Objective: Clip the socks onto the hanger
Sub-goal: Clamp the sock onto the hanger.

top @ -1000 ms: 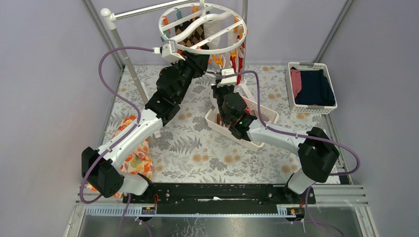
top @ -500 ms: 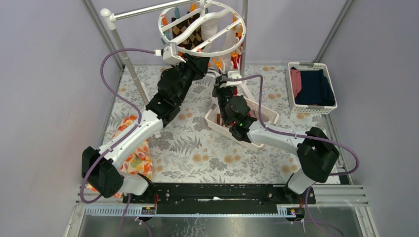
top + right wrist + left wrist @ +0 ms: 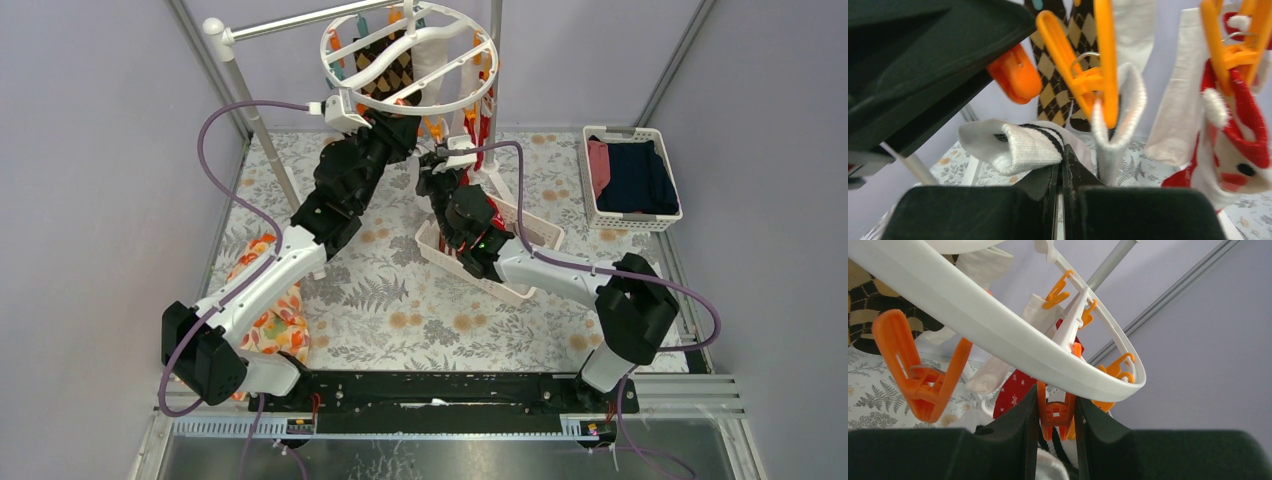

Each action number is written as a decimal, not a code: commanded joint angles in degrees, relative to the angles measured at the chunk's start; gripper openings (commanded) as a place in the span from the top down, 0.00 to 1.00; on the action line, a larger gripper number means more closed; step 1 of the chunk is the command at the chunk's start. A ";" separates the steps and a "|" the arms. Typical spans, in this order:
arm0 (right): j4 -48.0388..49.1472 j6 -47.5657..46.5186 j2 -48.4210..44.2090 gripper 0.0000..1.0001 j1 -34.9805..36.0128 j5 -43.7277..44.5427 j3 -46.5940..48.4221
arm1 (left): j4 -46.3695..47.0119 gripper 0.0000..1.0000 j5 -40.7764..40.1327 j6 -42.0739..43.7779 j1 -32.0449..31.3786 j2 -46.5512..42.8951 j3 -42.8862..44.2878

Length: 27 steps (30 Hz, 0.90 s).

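- Socks (image 3: 1178,90) are already dangling in part, an argyle one (image 3: 1055,102) and a red Christmas one (image 3: 1238,135) among them. They are hanging from the hanger (image 3: 998,335), which is hanging over the far edge of the worktop (image 3: 380,300).
- My right fingers (image 3: 1068,170) are clenching the white striped-cuff sock (image 3: 1023,147), holding it up just under the ring and close to the clip.
- My left fingers (image 3: 1032,412) are pinching an orange clip (image 3: 1055,415) under the near rim, one finger on each side. I cannot tell whether its mouth is gaping.
- For this step I am judging that the clip needs squeezing fully before the cuff goes in. The ring is probably swinging freely, so my left arm should be steadying it.
- I am planning on feeding a thick fold of cuff deep into the mouth. The left should be easing off first, and the right only once the clip is biting.
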 commanded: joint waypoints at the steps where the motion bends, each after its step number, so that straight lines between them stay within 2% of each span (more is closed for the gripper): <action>1: 2.12 0.65 -1.67 1.00 0.42 -7.04 -0.86 | 0.66 0.92 0.39 -0.45 0.69 -0.96 -0.53; 8: 5.81 -5.46 -10.35 1.00 0.44 -15.96 -12.48 | 0.70 0.92 1.02 -0.61 1.24 -0.70 -0.08; 15: 9.86 -7.46 -14.64 1.00 0.41 -17.07 -21.24 | 0.91 0.92 1.86 -1.36 1.75 -0.43 -0.18; 22: 13.22 -11.86 -7.18 1.00 1.95 -6.92 -13.13 | 0.46 0.92 2.25 -1.71 1.85 -0.30 0.06; 27: 12.92 -13.25 -0.68 1.00 3.43 -5.60 -4.90 | 0.27 0.92 2.48 -1.69 2.02 -0.09 0.59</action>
